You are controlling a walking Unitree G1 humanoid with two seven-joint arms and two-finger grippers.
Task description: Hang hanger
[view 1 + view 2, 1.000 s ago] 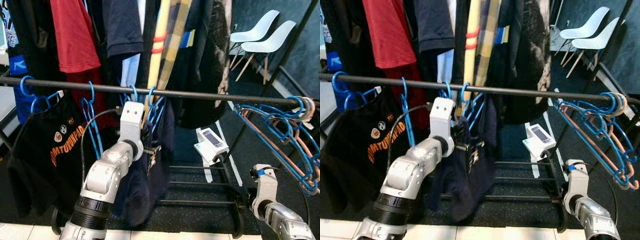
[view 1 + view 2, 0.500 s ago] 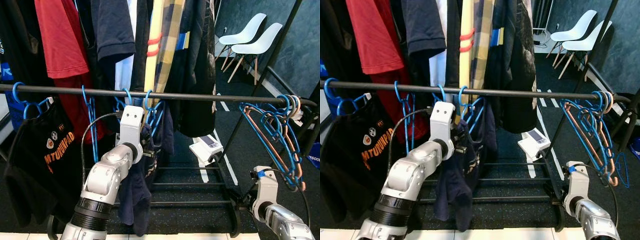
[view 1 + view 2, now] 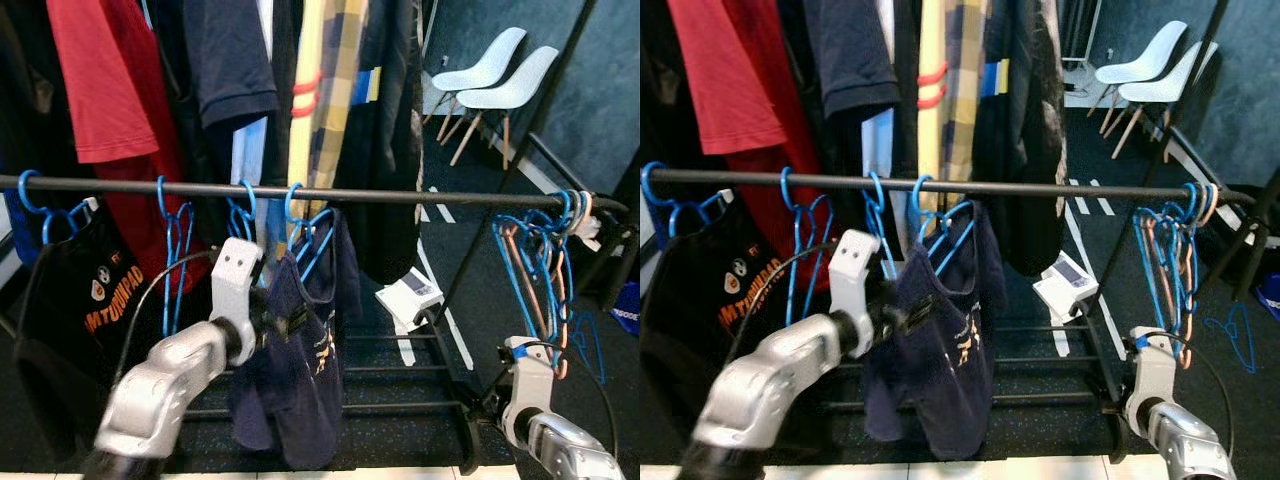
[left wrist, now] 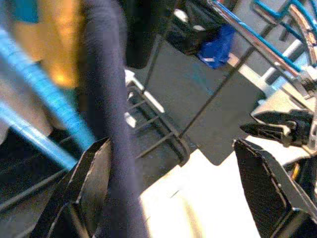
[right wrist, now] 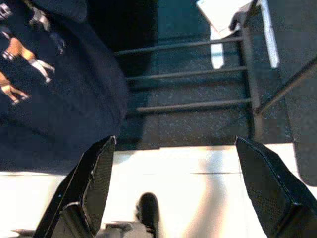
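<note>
As the blue hanger (image 3: 305,222) hangs on the rail (image 3: 420,197), the left gripper (image 4: 168,193), fingers spread, touches its navy shirt (image 3: 300,370).

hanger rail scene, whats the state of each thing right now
navy shirt: hanging on a blue hanger hooked over the rail
left gripper: open, fingers beside the navy shirt
right gripper: open, empty, held low
bunch of bare hangers: hanging at the rail's right end
</note>
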